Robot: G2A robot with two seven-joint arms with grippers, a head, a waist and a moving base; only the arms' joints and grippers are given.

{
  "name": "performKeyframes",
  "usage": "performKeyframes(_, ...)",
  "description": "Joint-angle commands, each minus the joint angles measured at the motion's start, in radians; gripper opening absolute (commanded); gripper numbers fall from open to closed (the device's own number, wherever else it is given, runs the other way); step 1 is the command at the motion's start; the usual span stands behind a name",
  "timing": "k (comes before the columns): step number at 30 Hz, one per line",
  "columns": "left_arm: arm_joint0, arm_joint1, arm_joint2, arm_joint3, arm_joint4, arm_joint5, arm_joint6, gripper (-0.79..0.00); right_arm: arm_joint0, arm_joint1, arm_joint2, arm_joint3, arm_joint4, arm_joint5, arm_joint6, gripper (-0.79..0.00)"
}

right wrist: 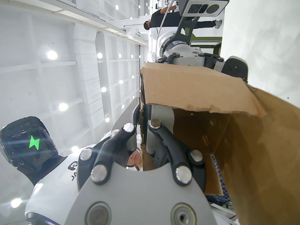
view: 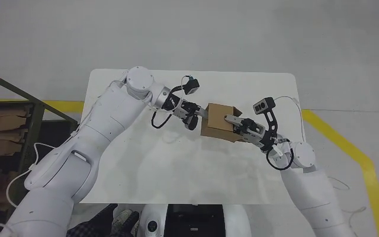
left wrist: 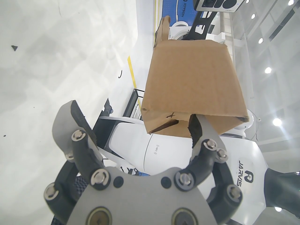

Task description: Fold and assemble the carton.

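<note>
Closest to me, the right claw (right wrist: 143,118) is clamped tight on a raw edge of the carton (right wrist: 194,90). Cardboard is pinched flat between both fingers, and the open inside of the box spreads away just beyond the fingertips.

Over on the other side, the left claw (left wrist: 134,118) is spread wide and gripping nothing. The carton hangs just ahead of it, and one fingertip (left wrist: 195,127) is right at the box's near lower edge. Touching or just shy, I can't tell.

From above, the carton looks lifted off the table (view: 148,172), sitting between the two claws: right claw on one wall, left claw just beside the opposite wall. One flap (left wrist: 164,31) pokes out on the side far from the left claw, not folded in, so I judge we're mid-assembly.

Handling now. It's plain corrugated board, so I reckon it's light, stiff across the panels and willing to bend only along the creases. The edges should dent or tear easily, and the one by the right claw looks ragged. I'd take hold on a wall edge close to a corner, where it's stiffest. For flaps, I'd push with a flat finger near the crease, not pinch mid-panel. With one claw holding, it could swing, so gently.
</note>
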Motion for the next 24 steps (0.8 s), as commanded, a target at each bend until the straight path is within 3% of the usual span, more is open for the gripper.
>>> performKeyframes(1, 0.000, -0.002, 0.000, 0.000, 0.001, 0.001, -0.001, 0.000, -0.001, 0.000, 0.000, 0.000, -0.001, 0.000, 0.000, -0.785)
performKeyframes(24, -0.006, -0.019, -0.007, -0.004, 0.016, 0.001, 0.000, 0.000, -0.005, -0.002, 0.006, -0.009, -0.008, 0.009, 0.007, -0.785)
